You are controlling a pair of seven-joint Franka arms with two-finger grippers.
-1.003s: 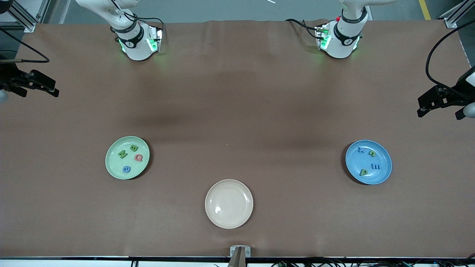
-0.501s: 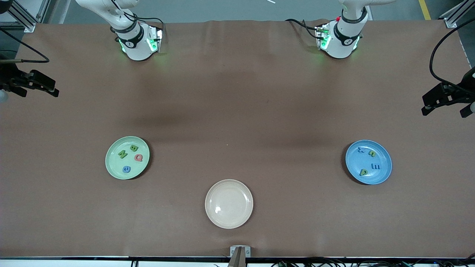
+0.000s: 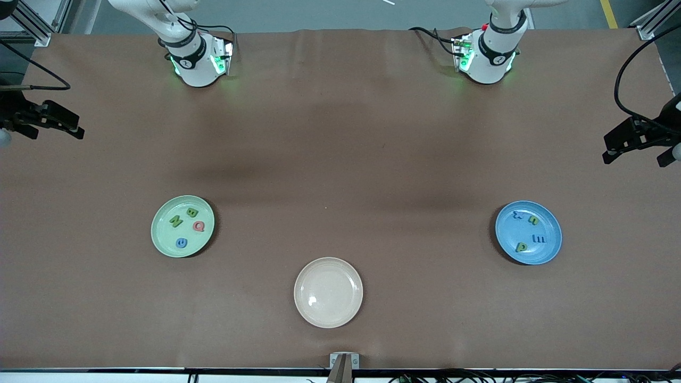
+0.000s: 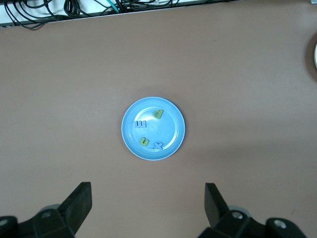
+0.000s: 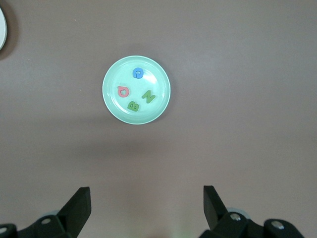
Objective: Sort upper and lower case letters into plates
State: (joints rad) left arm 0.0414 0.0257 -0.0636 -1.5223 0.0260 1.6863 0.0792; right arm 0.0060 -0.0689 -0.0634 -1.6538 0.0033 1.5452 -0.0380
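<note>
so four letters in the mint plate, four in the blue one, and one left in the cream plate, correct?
Not quite. The cream plate holds no letter; the front view shows it bare. The rest stands: four letters sit in the mint plate, as the right wrist view confirms, and four in the blue plate, as the left wrist view confirms.

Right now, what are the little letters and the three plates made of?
The letters look like soft foam or rubber: chunky, dull, bright. The green plate, blue plate and cream plate look like glossy plastic or ceramic; each one shows a small shine spot. I can't tell for sure.
</note>
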